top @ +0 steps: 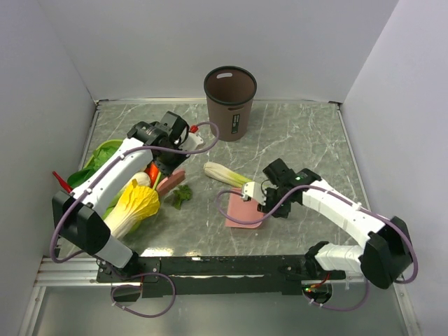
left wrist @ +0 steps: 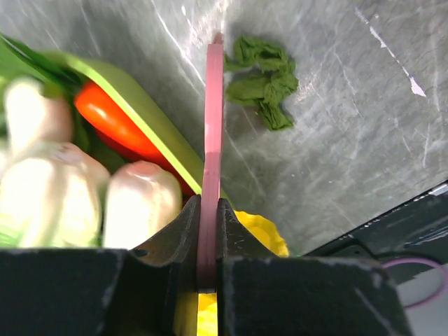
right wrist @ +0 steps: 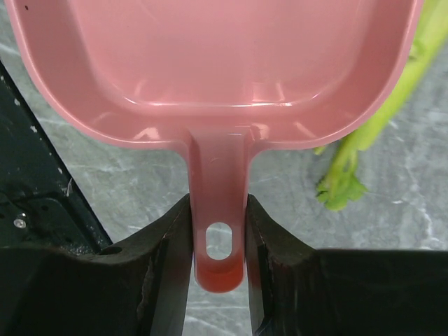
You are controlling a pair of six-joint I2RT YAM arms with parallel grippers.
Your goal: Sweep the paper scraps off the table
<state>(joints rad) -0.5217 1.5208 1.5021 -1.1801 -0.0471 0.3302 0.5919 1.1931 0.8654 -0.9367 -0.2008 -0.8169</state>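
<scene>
On the table (top: 301,140), left of centre: the paper scraps (top: 182,196), a small crumpled dark-green cluster, which we find just beside the tip of a pink flat tool (top: 170,183). The left gripper (left wrist: 208,210) is clenched on that tool. Its wrist view shows the tool edge-on only, so we cannot tell its shape.

Centre: pink dustpan (right wrist: 217,63), near the scraps, its handle clamped between the jaws of the right gripper (right wrist: 218,210). The front lip is cut off in the wrist view, and we cannot tell whether the pan touches the table.

Just beyond the pan: leek-like stalk (top: 225,173).

Far edge: brown bin (top: 229,101), upright, a handle slot in its rim.

Left side: yellow-green cabbage (top: 133,206) and green tray (top: 105,149), both partly hidden by the left arm. Also a red item (left wrist: 112,119) and pale bulbs (left wrist: 140,203), too blurred for us to name.
</scene>
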